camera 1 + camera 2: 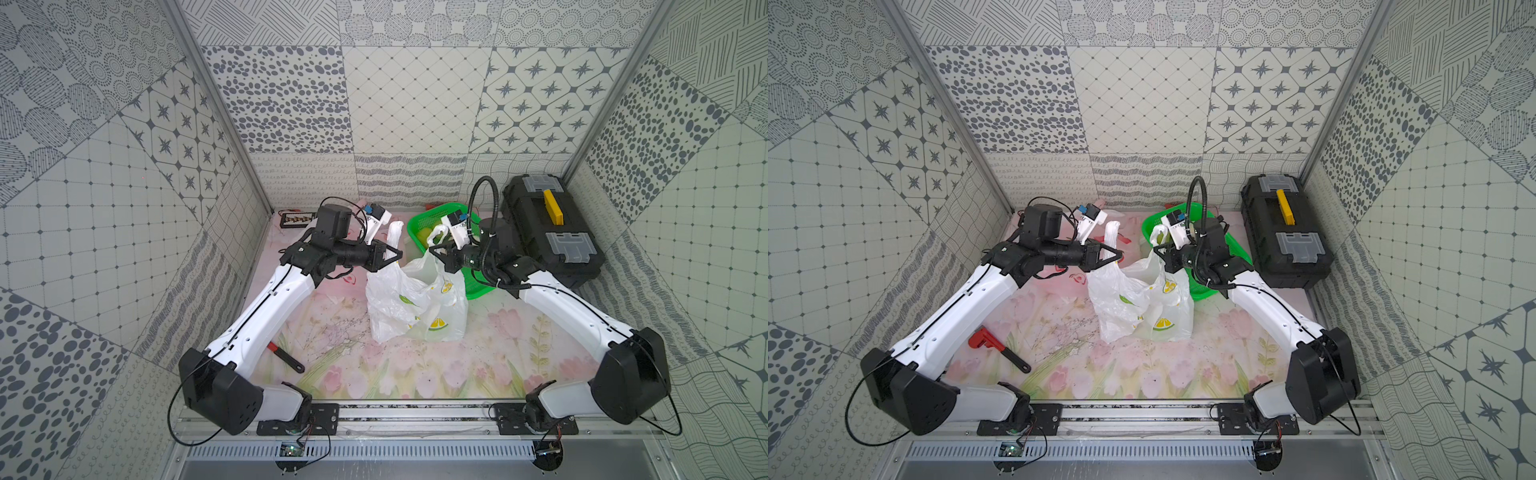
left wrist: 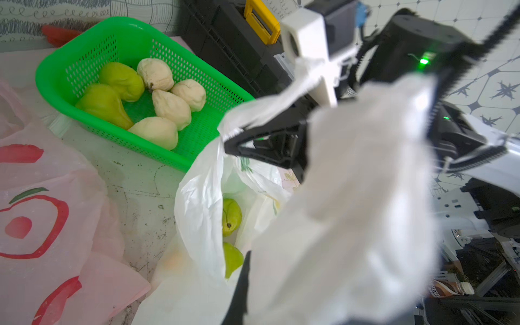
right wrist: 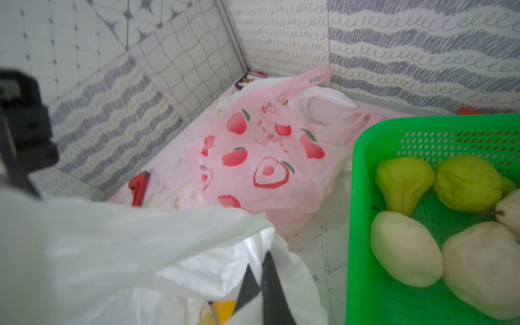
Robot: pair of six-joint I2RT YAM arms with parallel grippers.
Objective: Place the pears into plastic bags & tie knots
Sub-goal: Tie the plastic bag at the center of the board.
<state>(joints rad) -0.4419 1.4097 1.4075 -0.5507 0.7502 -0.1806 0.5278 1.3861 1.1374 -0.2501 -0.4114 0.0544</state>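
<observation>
Clutter nearest you is a red-handled tool [image 1: 998,347], lying alone on the floral surface [image 1: 498,357] at the near left.

Past it, at mid-surface, the white lemon-print bag [image 1: 415,303] stands with its mouth pulled apart. Your left end effector [image 1: 398,254] is clenched on the bag's left handle [image 1: 394,232], and your right end effector [image 1: 433,249] is clenched on its right handle [image 1: 437,235]. Both top views show the two tips close together above the bag. Only the left wrist view looks into the mouth, where two green pears [image 2: 231,215] sit at the bottom. That view also shows the right handle pinched in the closed black jaws of the right end effector [image 2: 228,140].

Just beyond the bag, toward the right, is the green basket [image 1: 415,222]. Your top views catch only a sliver of its contents. The left wrist view shows the remaining pears [image 2: 157,98]: two green and four cream.

Behind your left arm, the pink strawberry bag [image 3: 261,157] lies flat near the far left corner, seen plainly only from the two wrists.

Against the far right wall sits a black toolbox [image 1: 548,237] with a yellow handle.
</observation>
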